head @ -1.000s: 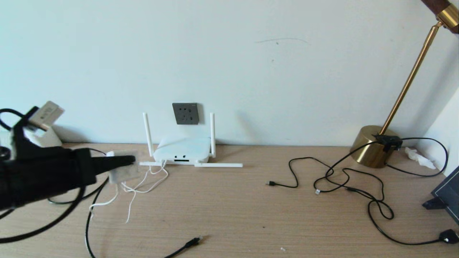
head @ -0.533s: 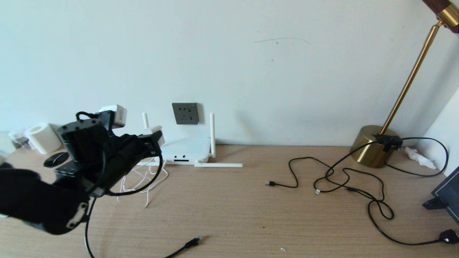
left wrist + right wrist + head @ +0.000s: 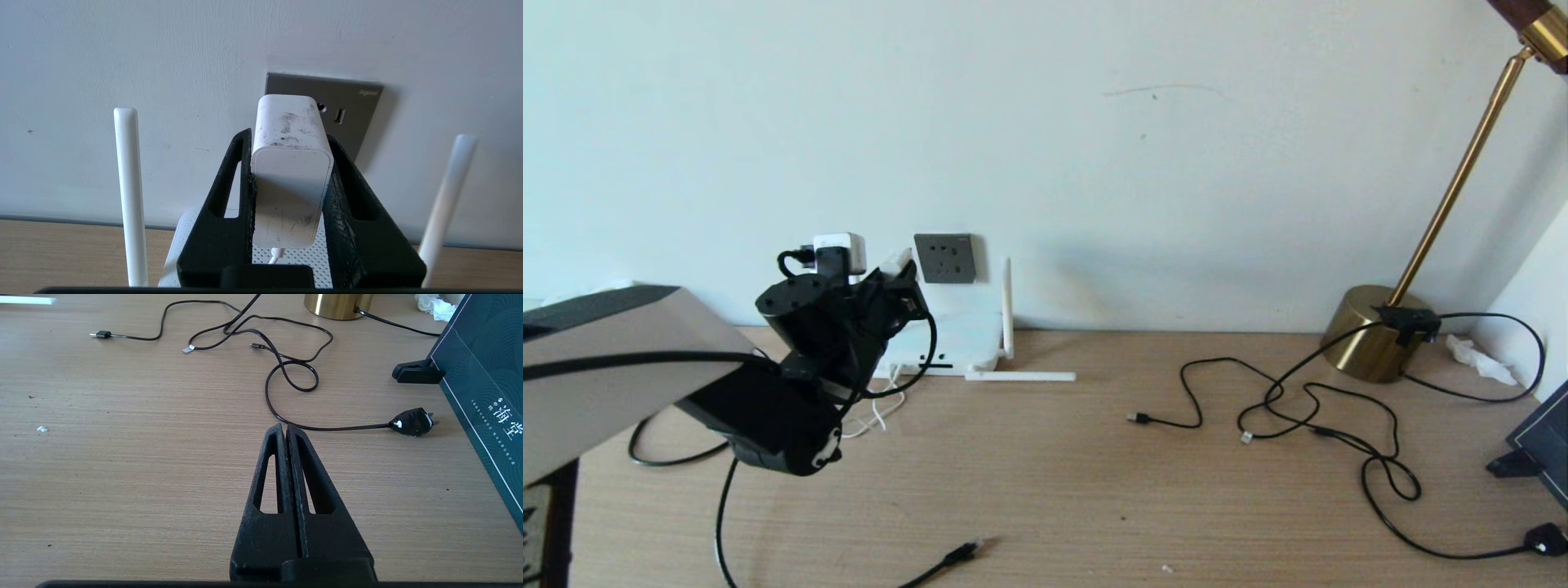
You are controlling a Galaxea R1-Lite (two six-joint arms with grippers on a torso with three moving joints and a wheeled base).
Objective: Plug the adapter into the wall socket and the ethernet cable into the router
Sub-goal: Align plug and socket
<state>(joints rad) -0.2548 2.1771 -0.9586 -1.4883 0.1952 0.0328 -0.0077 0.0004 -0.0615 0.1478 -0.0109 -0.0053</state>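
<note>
Left gripper (image 3: 291,163) has swung in from the worktop's left edge, jaws clamped on the flat sides of the adapter (image 3: 291,171), now just before the wall socket (image 3: 347,110); light, rigid, smooth-shelled, likely slippery.

Adapter (image 3: 291,171) before wall socket (image 3: 347,110) — router (image 3: 960,339) below.

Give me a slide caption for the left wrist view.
Left end effector holds the adapter up before the wall socket.

Bright, even daylight, soft shadows on the wall, sharp focus.
</note>
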